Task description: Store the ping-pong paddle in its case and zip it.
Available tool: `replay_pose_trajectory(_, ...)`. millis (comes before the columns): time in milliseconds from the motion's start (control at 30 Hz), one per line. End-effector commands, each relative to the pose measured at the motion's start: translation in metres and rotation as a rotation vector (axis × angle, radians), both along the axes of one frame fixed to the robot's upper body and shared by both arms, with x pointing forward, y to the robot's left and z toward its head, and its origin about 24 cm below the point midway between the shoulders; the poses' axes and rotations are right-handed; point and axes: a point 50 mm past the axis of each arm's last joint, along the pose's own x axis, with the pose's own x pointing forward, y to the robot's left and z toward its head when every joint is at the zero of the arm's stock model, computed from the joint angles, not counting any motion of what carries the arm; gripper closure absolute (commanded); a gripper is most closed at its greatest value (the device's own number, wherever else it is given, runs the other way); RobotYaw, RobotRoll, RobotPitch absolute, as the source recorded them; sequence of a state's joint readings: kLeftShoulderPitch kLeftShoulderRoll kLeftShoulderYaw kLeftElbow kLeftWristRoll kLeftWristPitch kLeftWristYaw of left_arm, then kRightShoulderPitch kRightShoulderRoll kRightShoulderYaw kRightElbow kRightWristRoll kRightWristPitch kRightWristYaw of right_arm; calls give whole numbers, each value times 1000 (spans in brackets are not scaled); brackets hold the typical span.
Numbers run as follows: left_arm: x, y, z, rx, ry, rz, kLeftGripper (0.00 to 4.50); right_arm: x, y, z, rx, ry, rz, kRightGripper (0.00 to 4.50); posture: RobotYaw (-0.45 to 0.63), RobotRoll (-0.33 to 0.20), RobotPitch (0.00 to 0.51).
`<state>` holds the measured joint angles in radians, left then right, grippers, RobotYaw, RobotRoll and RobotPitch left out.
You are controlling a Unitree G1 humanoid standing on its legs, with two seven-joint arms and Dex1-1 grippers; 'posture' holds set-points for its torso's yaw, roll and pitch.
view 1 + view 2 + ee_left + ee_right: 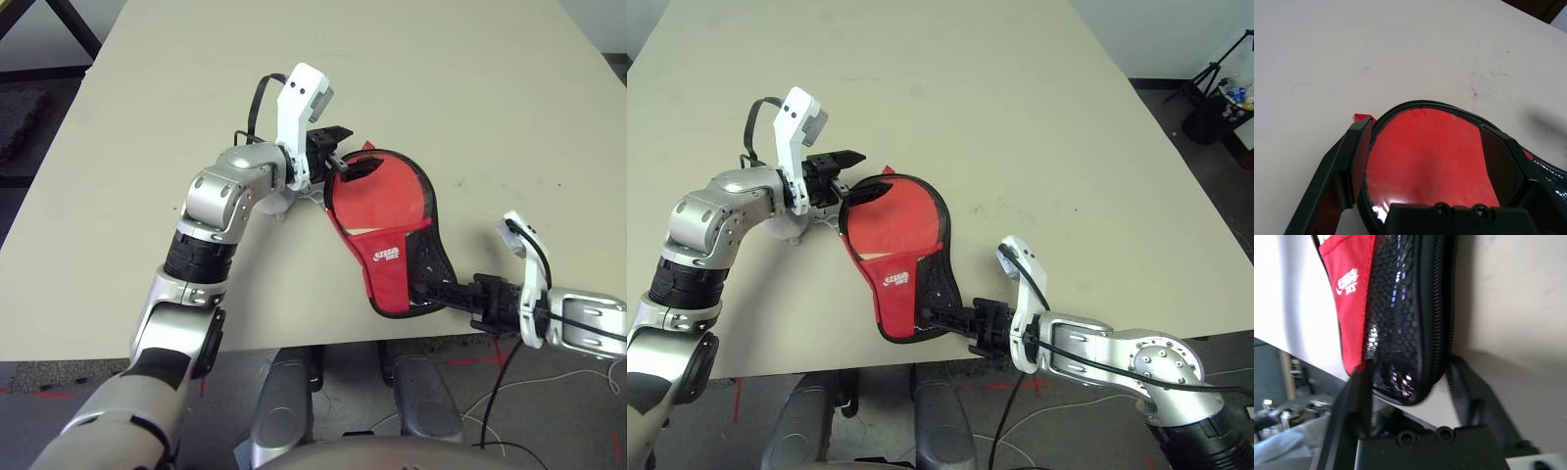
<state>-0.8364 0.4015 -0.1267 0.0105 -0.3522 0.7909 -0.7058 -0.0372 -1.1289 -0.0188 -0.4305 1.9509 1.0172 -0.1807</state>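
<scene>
Your table (460,88) fills the head view, tan and bare at the top. The case (392,235) lies in the centre, slanting from the round red end at centre-left down to its narrow end at the near edge, lower right of centre. That narrow end stops slightly short of the table edge.

The paddle (377,211) is inside the case: you see its red face through the open upper part, with a bit of pale wood just above the red logo panel. The zip looks undone around the round end, so I judge zipping is left to do.

Your left claw (338,160) sits at the round end, upper centre. Its fingers (1352,161) are spread wide on either side of the rim, not pinching, probably steadying that end.

Your right claw (441,291) comes in from the lower right at the narrow end. Its fingers (1354,401) stand apart around the black mesh tip (1400,382), not clamped on it. It looks lined up to pin or catch the zip end.
</scene>
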Motion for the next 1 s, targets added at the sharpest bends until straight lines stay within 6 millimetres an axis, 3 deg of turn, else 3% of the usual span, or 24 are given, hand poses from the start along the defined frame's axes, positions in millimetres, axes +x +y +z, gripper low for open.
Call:
replay_pose_trajectory(33,2,8,4,17,-17,9,0,6,-26,22,-228,-86,35,363,-43,0,244)
replay_pose_trajectory(67,3,9,4,20,-18,12,0,10,-29,29,-253,-125,39,10,-45,0,243)
replay_pose_trajectory(233,8,18,7,33,-33,32,0,40,-16,56,-244,-372,27,10,-47,0,239)
replay_pose_trajectory(533,16,32,11,80,-63,56,0,55,34,43,-290,-527,267,10,-35,0,232)
replay_pose_trajectory(1000,16,51,7,206,-76,39,0,68,62,26,-344,-620,391,10,-28,0,219)
